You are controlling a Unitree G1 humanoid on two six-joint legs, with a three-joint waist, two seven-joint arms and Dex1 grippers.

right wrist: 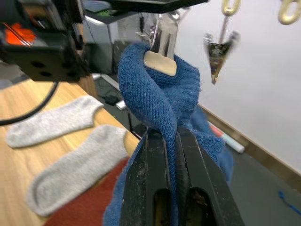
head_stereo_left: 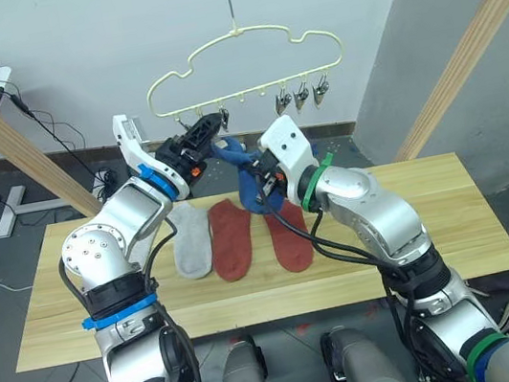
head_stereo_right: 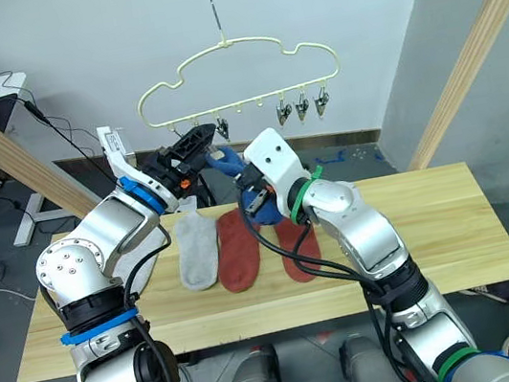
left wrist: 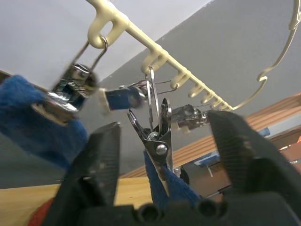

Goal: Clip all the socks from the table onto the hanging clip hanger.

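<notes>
A pale-yellow hanger (head_stereo_left: 244, 62) hangs above the far edge of the counter (head_stereo_left: 434, 221), with both tools raised to its row of clips. The right tool (right wrist: 171, 141) is pinched narrow on a blue sock (right wrist: 160, 99); its wrist view shows the fabric bunched between the two black fingers and rising to a metal clip (right wrist: 160, 49) whose cream pad lies against the top of the sock. The head views show the same sock (head_stereo_left: 250, 177) only as a dark blue bundle hanging between the tools, just under the hanger's left clips. The left tool (left wrist: 162, 165) stands wide, its fingers on either side of a clip (left wrist: 157, 127) without closing on it; that wrist view also shows blue fabric below the clip and a second blur of blue (left wrist: 28, 117) beside a neighbouring clip (left wrist: 70, 92), though whether that is another sock I cannot tell. On the counter, in the head views, a grey sock (head_stereo_left: 190, 242) lies left, two red socks (head_stereo_left: 230, 238) (head_stereo_left: 291, 238) right of it, all side by side and pointing far to near. The right wrist view shows two grey socks (right wrist: 51, 123) (right wrist: 77, 167) lying close together, where the left arm hides one in the head views. Three spare clips (head_stereo_left: 301, 96) hang empty at the hanger's right end.
</notes>
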